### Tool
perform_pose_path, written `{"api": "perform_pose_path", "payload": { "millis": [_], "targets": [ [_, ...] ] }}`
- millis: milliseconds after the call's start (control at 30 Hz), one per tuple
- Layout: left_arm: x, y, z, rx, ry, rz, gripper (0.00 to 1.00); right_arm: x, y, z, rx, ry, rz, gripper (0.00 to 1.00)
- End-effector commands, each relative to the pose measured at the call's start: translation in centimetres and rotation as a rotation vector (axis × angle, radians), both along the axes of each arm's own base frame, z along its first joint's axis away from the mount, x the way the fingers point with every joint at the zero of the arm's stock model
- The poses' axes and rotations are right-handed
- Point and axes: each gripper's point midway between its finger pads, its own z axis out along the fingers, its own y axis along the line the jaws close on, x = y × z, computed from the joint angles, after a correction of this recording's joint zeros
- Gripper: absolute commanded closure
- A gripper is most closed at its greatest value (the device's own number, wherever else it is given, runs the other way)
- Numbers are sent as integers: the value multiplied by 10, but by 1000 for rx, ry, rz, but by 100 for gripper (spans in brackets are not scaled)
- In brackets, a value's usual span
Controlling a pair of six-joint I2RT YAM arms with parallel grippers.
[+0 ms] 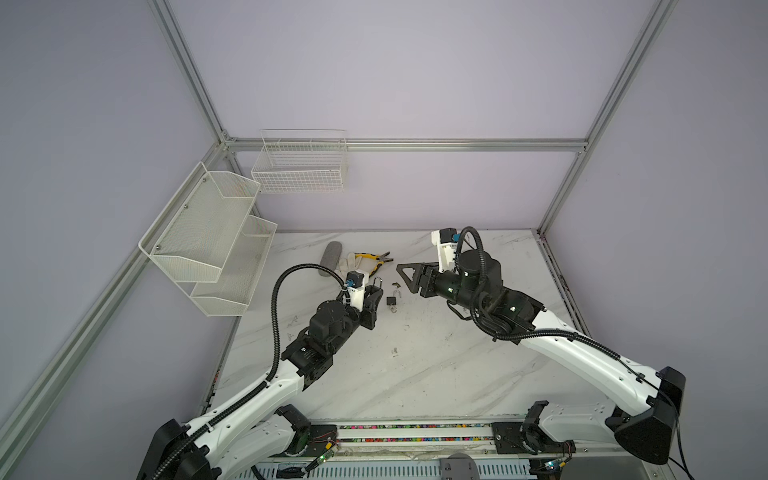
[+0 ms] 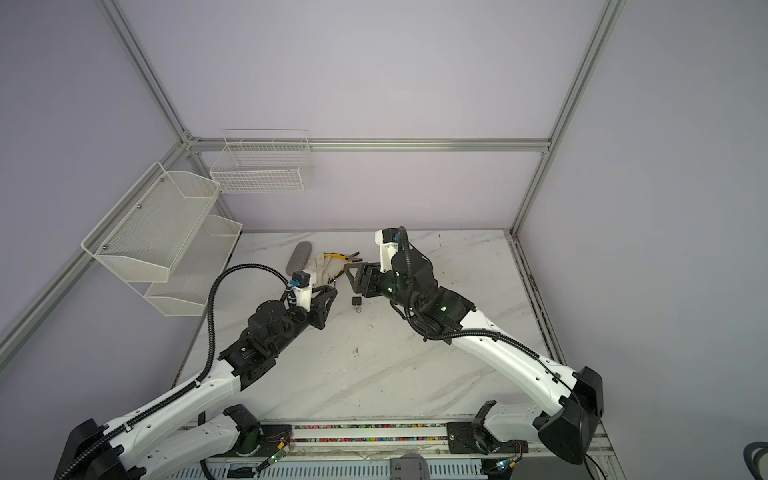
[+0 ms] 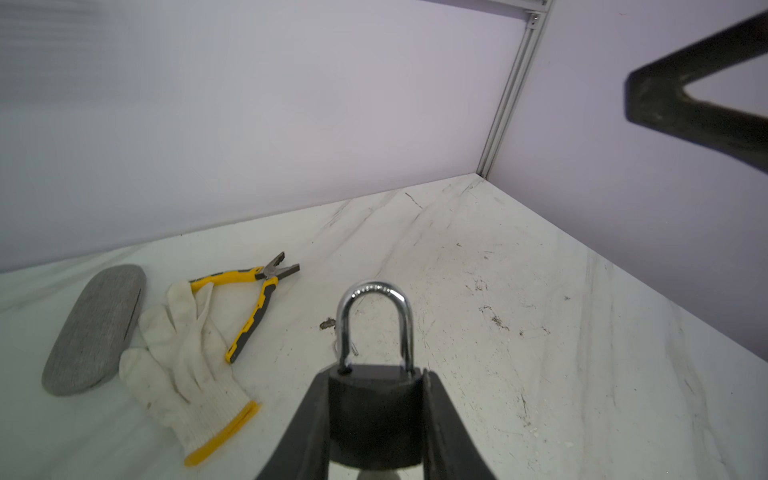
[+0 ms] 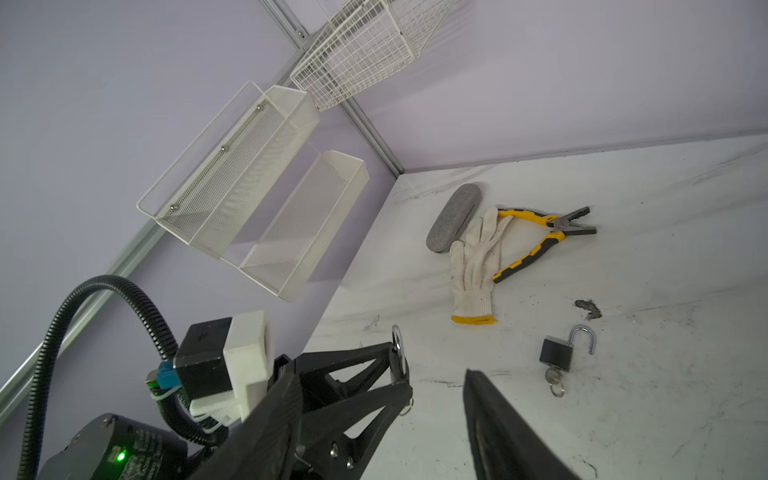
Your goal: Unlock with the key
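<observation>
Toward eight o'clock from the right gripper in a top view, whose jaws stand apart and empty, the padlock is clamped in the left gripper, shackle toward twelve, key apparently at its six o'clock end.

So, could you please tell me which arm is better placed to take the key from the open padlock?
Right, probably. The right gripper is open and empty, close to the open padlock lying on the table with the key in it. The left gripper is busy, shut on the closed padlock.
</observation>
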Motion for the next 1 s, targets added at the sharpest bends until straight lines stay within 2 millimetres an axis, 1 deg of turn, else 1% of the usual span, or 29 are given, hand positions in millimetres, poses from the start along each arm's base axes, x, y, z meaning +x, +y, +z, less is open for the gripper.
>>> {"api": "perform_pose_path", "payload": {
  "millis": [0, 33, 100, 167, 233, 300, 367, 467, 567, 633, 733, 800, 833, 967],
  "targets": [
    [-6, -15, 24, 38, -214, -90, 100, -2, -7, -33, -239, 39, 29, 34],
    [-6, -17, 23, 46, -222, -98, 100, 3, -2, -44, -278, 64, 27, 34],
    [-5, -19, 20, 60, -229, -102, 100, 11, -1, -43, -317, 54, 10, 33],
    [-5, -20, 20, 65, -238, -97, 100, 16, 5, -38, -329, 50, 12, 32],
    [-3, -19, 20, 63, -245, -83, 100, 26, 7, -45, -387, 53, -2, 32],
    [-3, -20, 17, 69, -246, -84, 100, 31, 11, -55, -438, 57, 10, 32],
    [-1, -20, 14, 75, -239, -76, 100, 35, 14, -56, -457, 51, 15, 32],
    [0, -19, 12, 79, -237, -68, 100, 44, 13, -60, -498, 56, -20, 31],
    [1, -20, 9, 91, -241, -69, 100, 51, 13, -70, -564, 58, -31, 31],
    [2, -19, 8, 93, -238, -63, 100, 56, 10, -71, -583, 58, -60, 31],
    [1, -19, 9, 93, -245, -60, 100, 58, 9, -72, -616, 57, -54, 31],
    [1, -18, 8, 102, -248, -56, 100, 58, 10, -76, -638, 62, -41, 31],
    [1, -18, 8, 106, -251, -54, 100, 58, 9, -76, -646, 66, -39, 31],
    [1, -17, 8, 109, -256, -51, 100, 56, 11, -50, -601, 8, -27, 31]
  ]
}}
